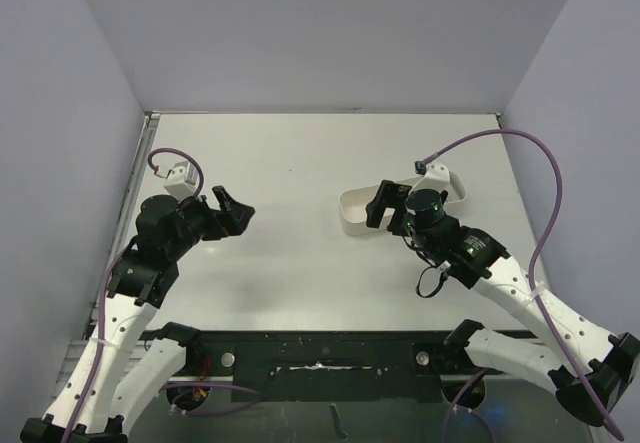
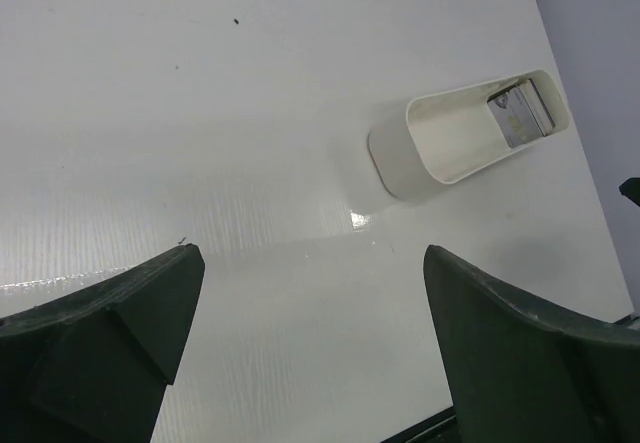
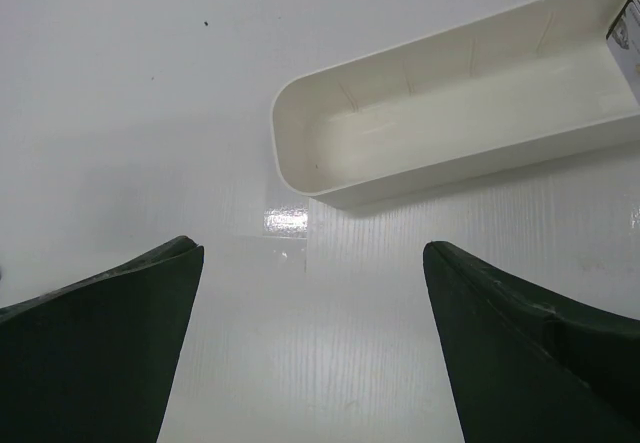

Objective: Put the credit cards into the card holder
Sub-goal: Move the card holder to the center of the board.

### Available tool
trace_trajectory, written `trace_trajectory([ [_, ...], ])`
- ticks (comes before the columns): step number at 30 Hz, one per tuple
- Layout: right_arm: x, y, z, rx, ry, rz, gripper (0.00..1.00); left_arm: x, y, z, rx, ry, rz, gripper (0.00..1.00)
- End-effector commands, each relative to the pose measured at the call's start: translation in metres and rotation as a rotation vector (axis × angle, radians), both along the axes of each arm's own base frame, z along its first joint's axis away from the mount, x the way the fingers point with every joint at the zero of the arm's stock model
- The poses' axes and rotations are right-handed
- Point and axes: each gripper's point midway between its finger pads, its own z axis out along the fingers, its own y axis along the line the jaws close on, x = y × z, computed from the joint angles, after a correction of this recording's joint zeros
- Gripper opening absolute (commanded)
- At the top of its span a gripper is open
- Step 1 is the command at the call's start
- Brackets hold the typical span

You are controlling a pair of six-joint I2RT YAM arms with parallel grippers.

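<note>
**Hovering open-jawed, gripping nothing**

Holding left gripper [image 1: 240, 211] spread wide and empty above the left half of the tabletop [image 1: 300, 163]. Hanging right gripper [image 1: 376, 206] likewise spread over the left end of the white tray [image 1: 350, 223], right of the table's centre. Noting greyish credit cards [image 2: 520, 113] standing on edge at the tray's opposite end.

A white table [image 1: 300, 163] carries one long white oval tray [image 1: 350, 221], right of centre.
</note>
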Motion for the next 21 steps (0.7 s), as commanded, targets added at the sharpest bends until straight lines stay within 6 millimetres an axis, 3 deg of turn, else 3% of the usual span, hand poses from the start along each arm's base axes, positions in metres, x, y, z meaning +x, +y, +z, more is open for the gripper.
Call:
trace_trajectory([
  [1,0.012,0.005,0.025,0.054,-0.076,-0.035,0.98,0.005,0.009,0.029,0.023,-0.092,0.032,0.92],
  [7,0.016,0.006,0.021,0.016,-0.079,-0.022,0.98,0.011,0.02,0.016,0.035,-0.056,0.109,0.92],
  [11,0.017,0.007,0.017,-0.003,-0.079,-0.009,0.98,0.02,0.036,-0.008,0.085,-0.003,0.208,0.91],
  [14,0.016,0.01,0.015,-0.002,-0.069,0.006,0.97,0.027,0.067,-0.027,0.117,0.078,0.414,0.91],
  [21,0.01,0.016,0.021,0.039,-0.074,0.048,0.98,0.022,0.154,-0.075,0.226,0.258,0.939,0.77],
])
